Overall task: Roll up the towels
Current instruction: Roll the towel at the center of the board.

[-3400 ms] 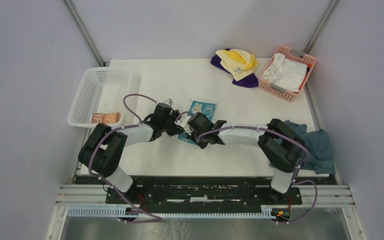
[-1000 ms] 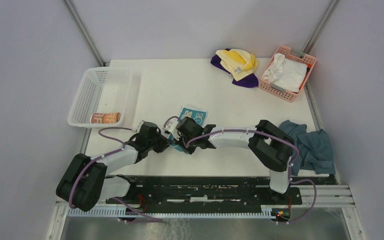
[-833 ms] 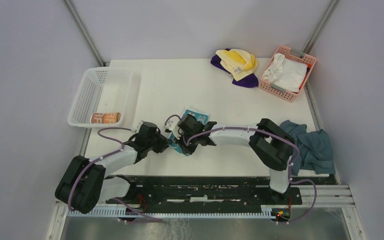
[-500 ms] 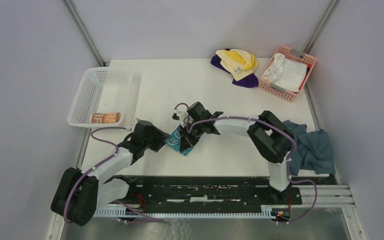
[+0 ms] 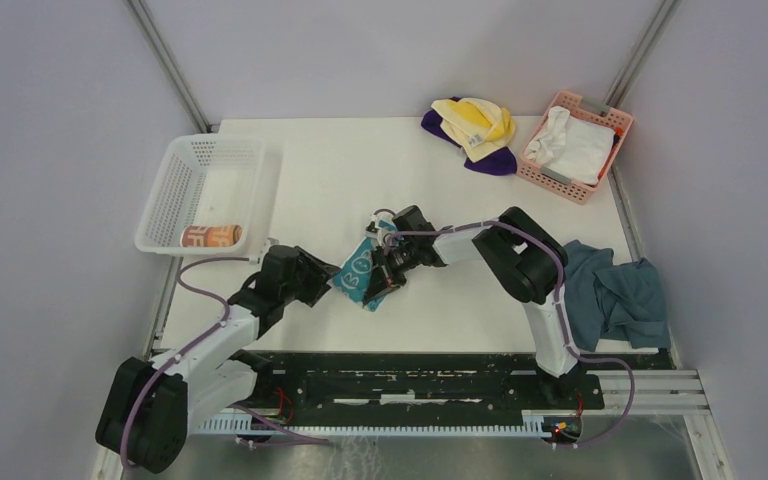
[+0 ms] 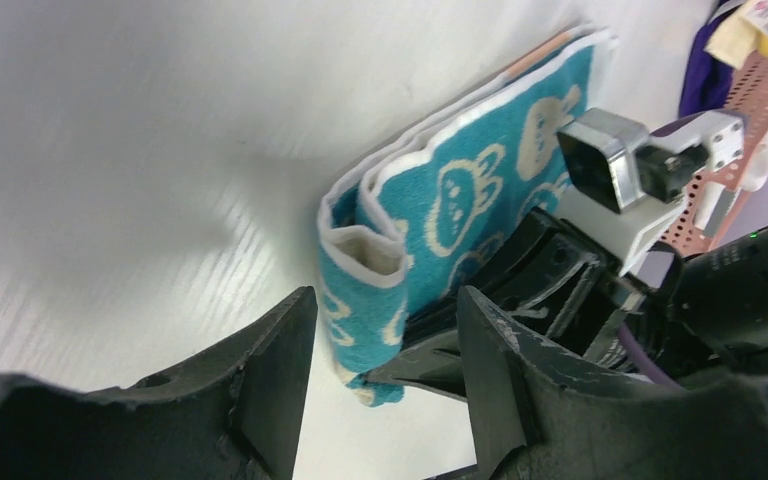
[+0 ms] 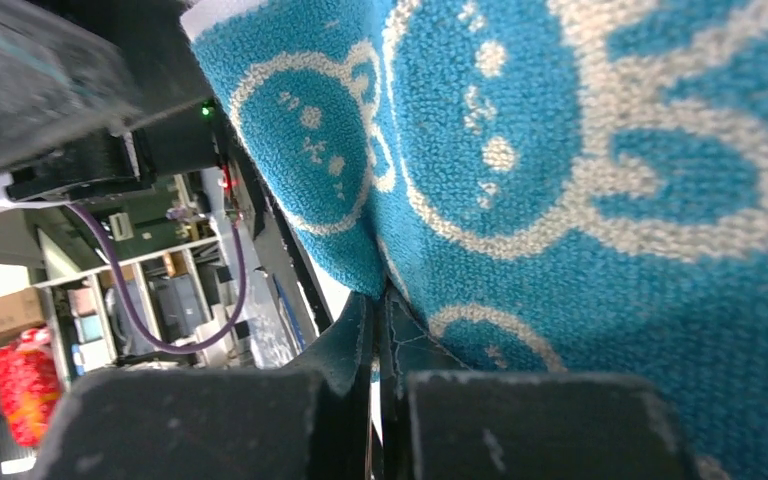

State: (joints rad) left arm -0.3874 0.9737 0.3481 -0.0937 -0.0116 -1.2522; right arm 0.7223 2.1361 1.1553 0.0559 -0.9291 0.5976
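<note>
The teal towel with white rabbit faces (image 5: 358, 272) lies partly rolled at the middle of the table. In the left wrist view the teal towel (image 6: 465, 190) has a curled near end, and its flat part runs away from me. My right gripper (image 5: 382, 276) is shut on the towel's curled end; close up, the right gripper (image 7: 377, 305) pinches teal cloth (image 7: 580, 150) between its jaws. My left gripper (image 5: 326, 281) stands open just left of the roll, its left finger (image 6: 260, 385) clear of the cloth. A pale yellow towel (image 5: 475, 120) lies on a purple towel (image 5: 492, 162) at the back.
A white basket (image 5: 175, 190) at the left holds a rolled peach-orange towel (image 5: 210, 236). A pink basket (image 5: 615, 122) at the back right holds a white cloth (image 5: 572, 145). A dull blue-grey cloth (image 5: 622, 295) lies at the right edge.
My left gripper has opened, let go of the teal towel and drawn back to the left. My right gripper has shut on the roll and turned it, its arm folding back.
</note>
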